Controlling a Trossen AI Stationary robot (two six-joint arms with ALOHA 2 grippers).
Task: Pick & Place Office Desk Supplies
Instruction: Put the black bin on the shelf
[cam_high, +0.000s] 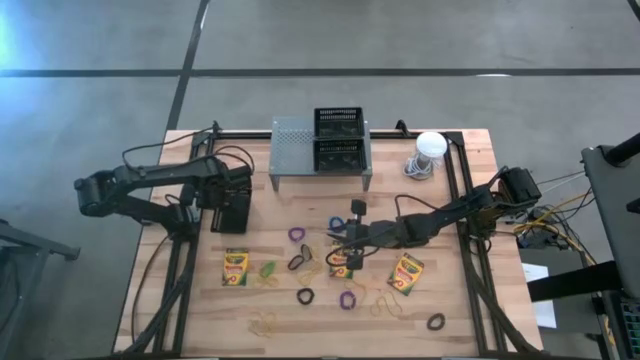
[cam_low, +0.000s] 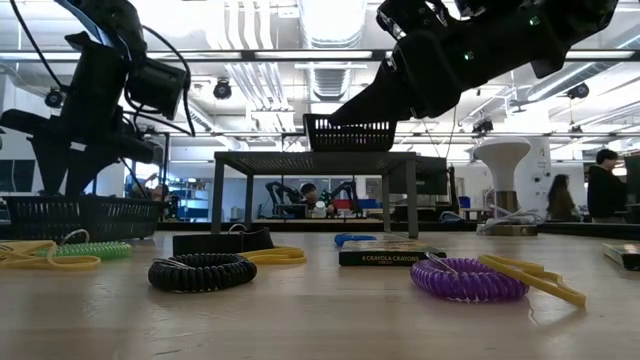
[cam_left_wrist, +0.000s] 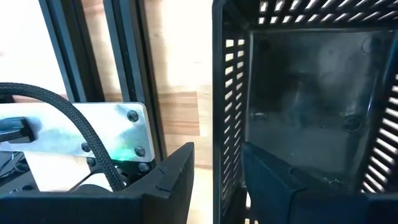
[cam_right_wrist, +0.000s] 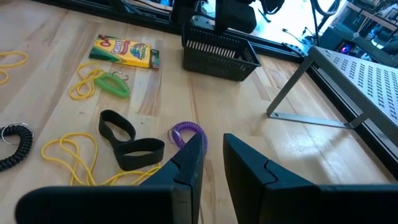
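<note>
Left hand (cam_high: 232, 200) is straddling the wall of a loose black basket (cam_high: 230, 208) at the left of the tabletop (cam_high: 470, 300), one finger inside, one outside, jaws part open around the mesh. Basket looks empty in the wrist view.

Right hand (cam_high: 352, 240) is hovering over the middle of the tabletop, fingers nearly together with a narrow gap, holding nothing that I can see. A purple loop band (cam_right_wrist: 188, 133) is lying just past its fingertips, black flat bands (cam_right_wrist: 127, 142) beside it.

Supplies are scattered across the near half: one crayon box (cam_high: 236, 268) near left, one (cam_high: 407, 273) near right, a third (cam_high: 344, 258) under the right hand. Thin tan rubber bands (cam_high: 266, 322) near the front edge, coiled loops in black (cam_high: 305, 296) and purple (cam_high: 347, 299) between them.

Handling, my guess: crayon boxes are light, stiff cardboard, slightly glossy, so pinching across the short sides should be working best; squeezing hard is risking a crushed box. Coil bands are soft and springy, so take one strand of the loop. Rubber bands are lying flat and floppy, the hardest to pick.

Legible text: "CRAYOLA CRAYONS" on the box edge in the low view; the box lid in the right wrist view is showing the Crayola logo.
</note>
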